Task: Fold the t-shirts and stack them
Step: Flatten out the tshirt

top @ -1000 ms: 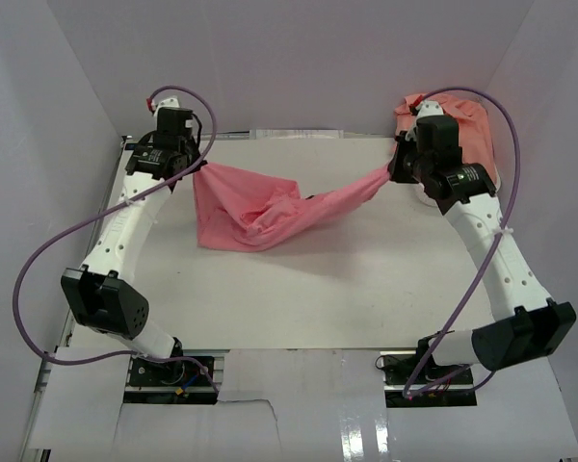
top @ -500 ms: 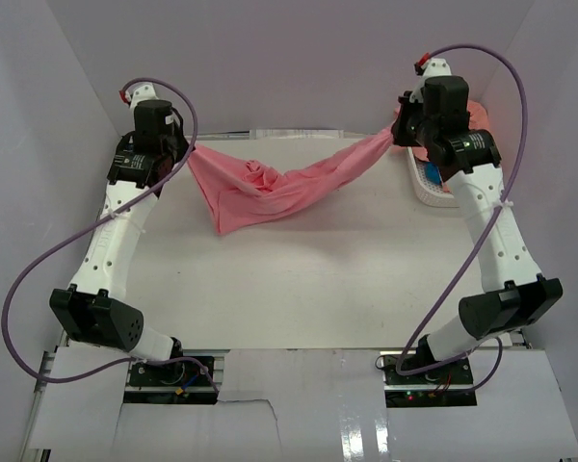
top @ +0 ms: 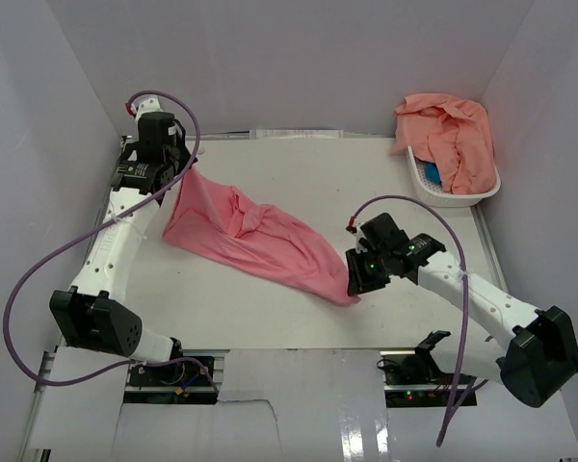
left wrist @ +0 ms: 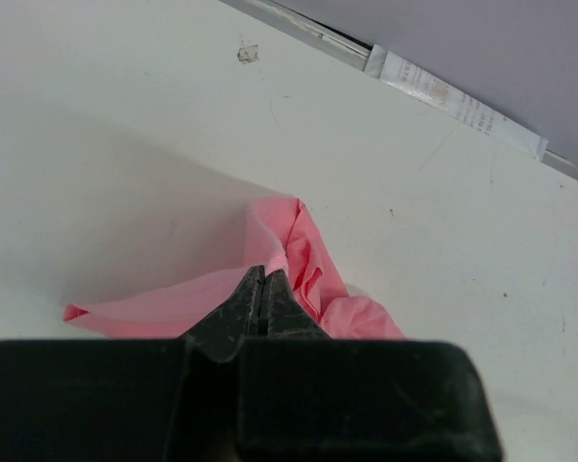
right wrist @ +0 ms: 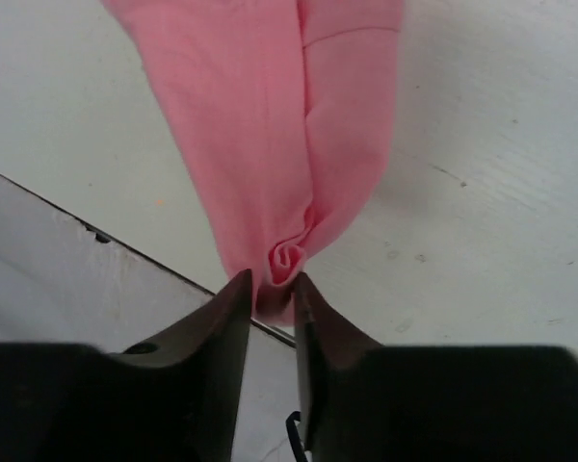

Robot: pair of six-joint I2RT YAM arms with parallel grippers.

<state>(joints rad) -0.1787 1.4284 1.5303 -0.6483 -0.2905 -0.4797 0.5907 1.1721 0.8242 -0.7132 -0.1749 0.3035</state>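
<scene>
**A:** 1 t-shirt (top: 260, 241) is being worked. Where does it lie?

**B:** Slantwise across the table (top: 395, 207), from far left to near centre. It is rose-pink, creased and bunched mid-length, not flat. The peach t-shirts (top: 448, 135) sit heaped in the basket (top: 484, 188).

**A:** Which step?

**B:** Spreading, I judge; nothing is folded yet. Your left gripper (left wrist: 263, 277) is clamped tight on 1 far corner. Your right gripper (right wrist: 273, 284) has a rolled corner between narrowly parted fingers; gripped or loose, I cannot tell.

**A:** Next?

**B:** You need both corners laid down and the cloth smoothed.
</scene>
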